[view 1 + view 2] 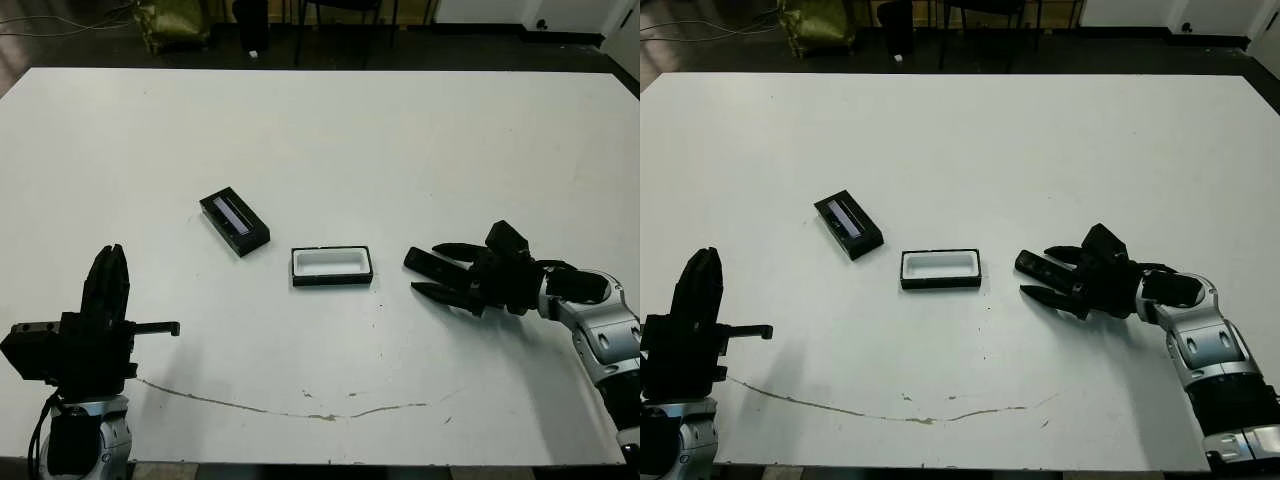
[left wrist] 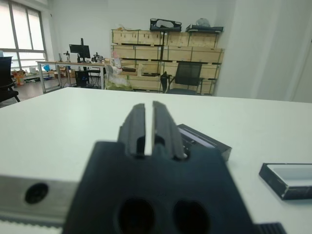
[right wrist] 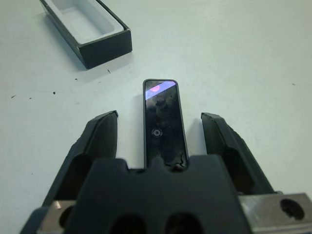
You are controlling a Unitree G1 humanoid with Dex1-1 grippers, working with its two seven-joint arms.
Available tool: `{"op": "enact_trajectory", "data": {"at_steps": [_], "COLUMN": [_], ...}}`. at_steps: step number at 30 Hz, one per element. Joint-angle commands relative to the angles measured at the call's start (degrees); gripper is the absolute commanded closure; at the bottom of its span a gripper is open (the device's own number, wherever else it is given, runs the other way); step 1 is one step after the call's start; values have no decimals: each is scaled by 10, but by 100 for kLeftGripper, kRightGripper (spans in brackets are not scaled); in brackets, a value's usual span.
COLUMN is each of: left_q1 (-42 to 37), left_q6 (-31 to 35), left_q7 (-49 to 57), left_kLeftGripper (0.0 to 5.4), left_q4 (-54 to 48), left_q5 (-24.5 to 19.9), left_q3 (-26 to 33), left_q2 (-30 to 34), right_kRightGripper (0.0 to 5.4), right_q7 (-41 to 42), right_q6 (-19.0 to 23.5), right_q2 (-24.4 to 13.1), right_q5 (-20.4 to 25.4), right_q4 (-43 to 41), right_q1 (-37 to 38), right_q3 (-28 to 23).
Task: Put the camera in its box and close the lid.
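Two wide-open right gripper [image 3: 160,122] jaws straddle the camera [image 3: 163,124], untouched, long axis pointing left toward the box [image 1: 332,266]; left gripper [image 2: 152,127] jaws nearly closed, empty.

I am seeing the slim black glossy bar of a camera [image 3: 164,122] lying flat on the white surface [image 1: 420,150], between my right arm's spread jaws and untouched by either. To its left the small black-walled tray with a white lining, its box [image 1: 332,265], is sitting open and empty near the middle. Further left the black rectangular lid with a pale shiny strip [image 1: 234,221] is lying flat, skewed, apart from the tray.
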Motion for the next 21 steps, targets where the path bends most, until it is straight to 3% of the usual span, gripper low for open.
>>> {"op": "enact_trajectory", "data": {"at_steps": [1,9,21], "left_q1": [5,3,1], "left_q6": [4,3,-1], "left_q7": [-3,-4,-7], "left_kLeftGripper": [540,540,540], "left_q4": [10,12,15], "left_q5": [-1,-2,0], "left_q3": [4,3,3], "left_q2": [8,8,8], "right_kRightGripper": [207,211,457], "right_q7": [-1,60,66], "right_q6": [62,29,19], "right_q2": [-1,20,24], "right_q5": [-17,21,31], "right_q4": [28,108,116], "right_q1": [35,14,9], "right_q3": [15,-5,-23]}}
